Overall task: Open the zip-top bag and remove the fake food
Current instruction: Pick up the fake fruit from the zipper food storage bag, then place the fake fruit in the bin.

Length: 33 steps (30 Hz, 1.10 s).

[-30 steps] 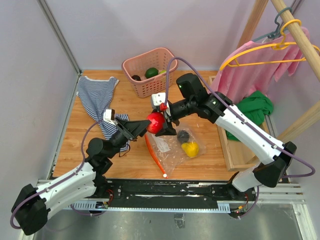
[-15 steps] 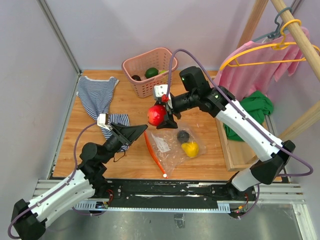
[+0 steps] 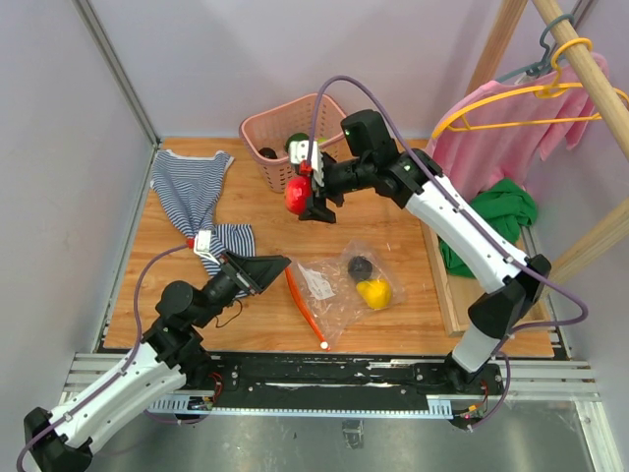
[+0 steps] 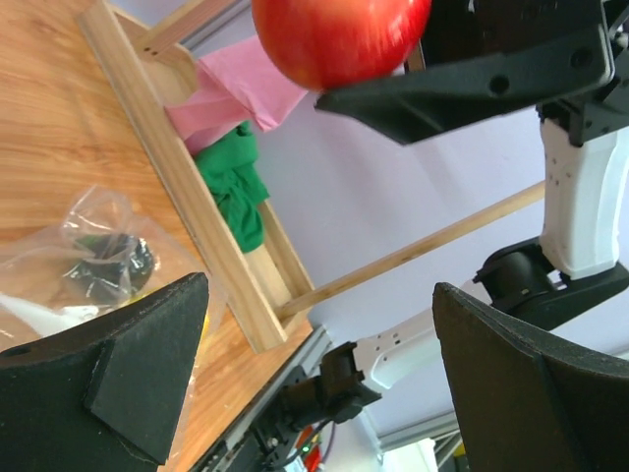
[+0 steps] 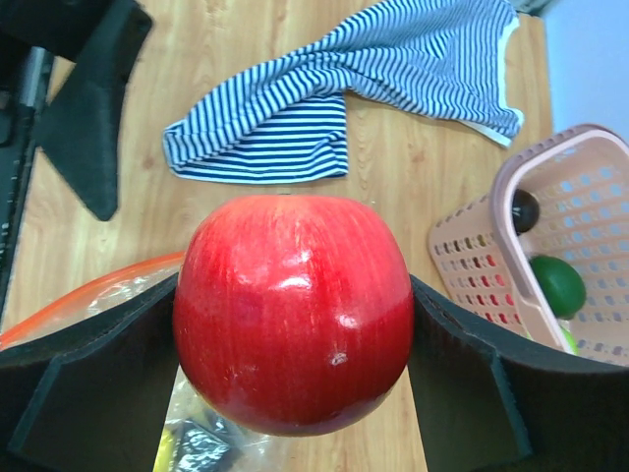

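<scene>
Clamped on red apple [image 5: 293, 313] at right end effector [image 3: 301, 195], aloft beside basket [image 3: 257, 126]; spread wide, empty at left end effector [image 3: 270, 267], beside zip-top bag [image 3: 329, 293].

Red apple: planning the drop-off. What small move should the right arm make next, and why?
Probably move it over the pink basket: the right gripper holds the red apple aloft beside the basket's near wall, and other fruit already lies inside.

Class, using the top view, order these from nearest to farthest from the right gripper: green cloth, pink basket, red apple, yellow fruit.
1. red apple, held in the right gripper.
2. pink basket, just behind it.
3. yellow fruit, inside the bag toward the near edge.
4. green cloth, far right.
</scene>
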Each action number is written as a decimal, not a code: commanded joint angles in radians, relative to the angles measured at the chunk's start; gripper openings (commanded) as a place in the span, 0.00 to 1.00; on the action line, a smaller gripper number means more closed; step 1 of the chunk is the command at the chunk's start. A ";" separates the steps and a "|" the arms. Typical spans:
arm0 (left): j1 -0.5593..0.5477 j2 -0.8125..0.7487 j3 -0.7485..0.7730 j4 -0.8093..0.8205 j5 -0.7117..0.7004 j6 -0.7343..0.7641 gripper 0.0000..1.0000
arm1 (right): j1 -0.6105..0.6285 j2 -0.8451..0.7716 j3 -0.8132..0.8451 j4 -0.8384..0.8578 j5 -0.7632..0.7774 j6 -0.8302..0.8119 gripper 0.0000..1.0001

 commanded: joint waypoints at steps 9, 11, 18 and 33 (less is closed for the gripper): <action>-0.003 -0.094 0.031 -0.230 -0.069 0.108 0.99 | -0.061 0.158 0.197 0.094 0.171 -0.031 0.25; -0.003 -0.102 0.030 -0.246 -0.070 0.114 0.99 | -0.066 0.176 0.206 0.115 0.188 -0.040 0.24; -0.003 -0.114 0.027 -0.285 -0.084 0.126 0.99 | -0.073 0.240 0.253 0.179 0.249 -0.075 0.21; -0.003 -0.209 -0.009 -0.395 -0.138 0.138 0.99 | -0.125 0.438 0.383 0.359 0.341 -0.051 0.18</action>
